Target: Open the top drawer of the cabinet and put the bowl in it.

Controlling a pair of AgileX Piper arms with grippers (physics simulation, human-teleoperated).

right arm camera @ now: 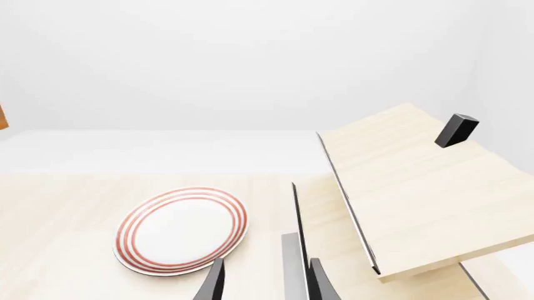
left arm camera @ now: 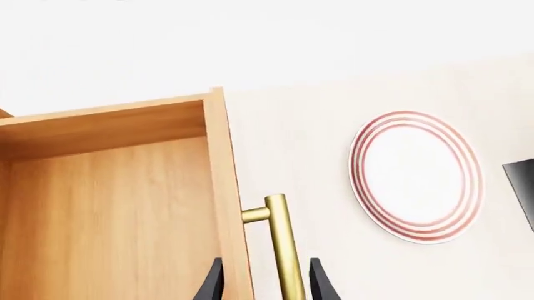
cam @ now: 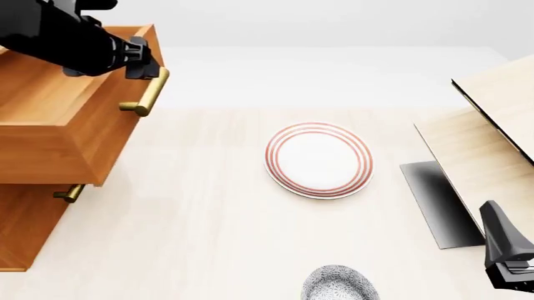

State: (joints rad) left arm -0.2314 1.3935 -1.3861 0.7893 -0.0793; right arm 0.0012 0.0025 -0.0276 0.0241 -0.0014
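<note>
The left end effector [left arm camera: 264, 284] is open around the brass bar handle [left arm camera: 282, 250] of the pulled-out orange-brown wooden top drawer [cam: 62, 134], part of the three-drawer cabinet [cam: 25, 228] at the tabletop's [cam: 192, 237] left edge. The right end effector [right arm camera: 264, 284] is held open and empty near the right edge. The small grey-speckled white bowl [cam: 338, 284] is seen at the near edge, apart from the central red-ringed white plate [cam: 318, 159].

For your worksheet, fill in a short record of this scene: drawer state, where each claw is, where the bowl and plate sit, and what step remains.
top drawer: pulled out of the cabinet, nothing seen inside
left claw: fingers either side of the brass handle
right claw: near right table edge, holding nothing
bowl: on the table, near edge, ungrasped
plate: mid-table
pale box: right side
remaining step: bowl into drawer
</note>
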